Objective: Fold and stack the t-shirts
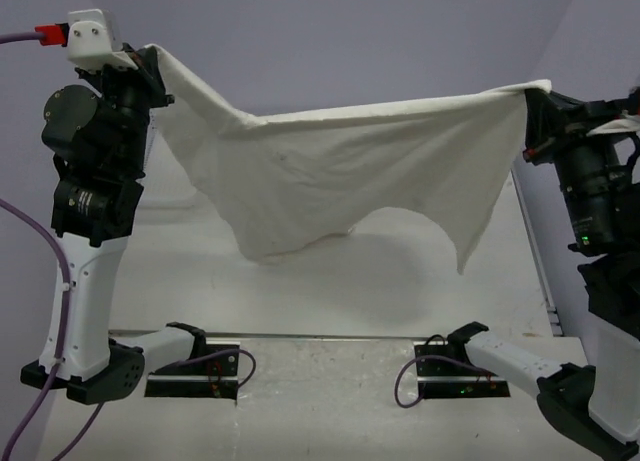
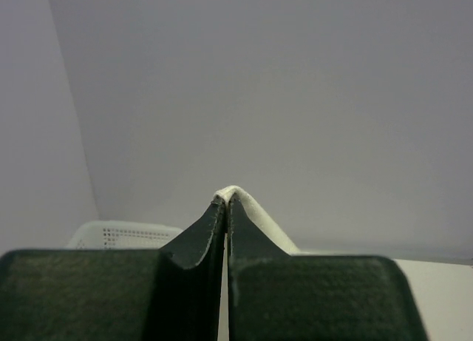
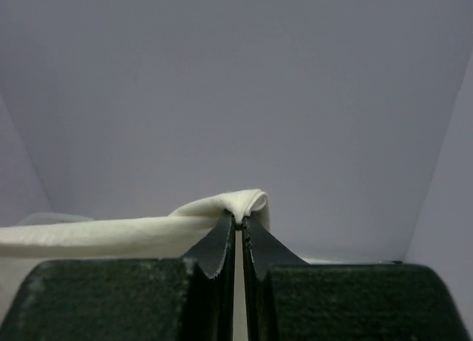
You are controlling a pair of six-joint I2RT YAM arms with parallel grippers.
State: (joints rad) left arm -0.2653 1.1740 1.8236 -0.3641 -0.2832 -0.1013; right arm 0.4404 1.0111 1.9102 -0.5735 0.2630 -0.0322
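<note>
A white cloth (image 1: 340, 171) hangs stretched in the air between both arms, well above the table, its lower edge sagging and one corner pointing down at the right. My left gripper (image 1: 148, 59) is shut on its upper left corner; the wrist view shows a cloth fold (image 2: 230, 192) pinched at the fingertips. My right gripper (image 1: 530, 99) is shut on the upper right corner; the cloth (image 3: 236, 204) bunches over the tips in the right wrist view.
A white perforated basket (image 2: 122, 234) shows at the lower left of the left wrist view. The white table (image 1: 350, 291) lies below the cloth, with a metal strip (image 1: 330, 336) at its near edge. Grey walls surround the table.
</note>
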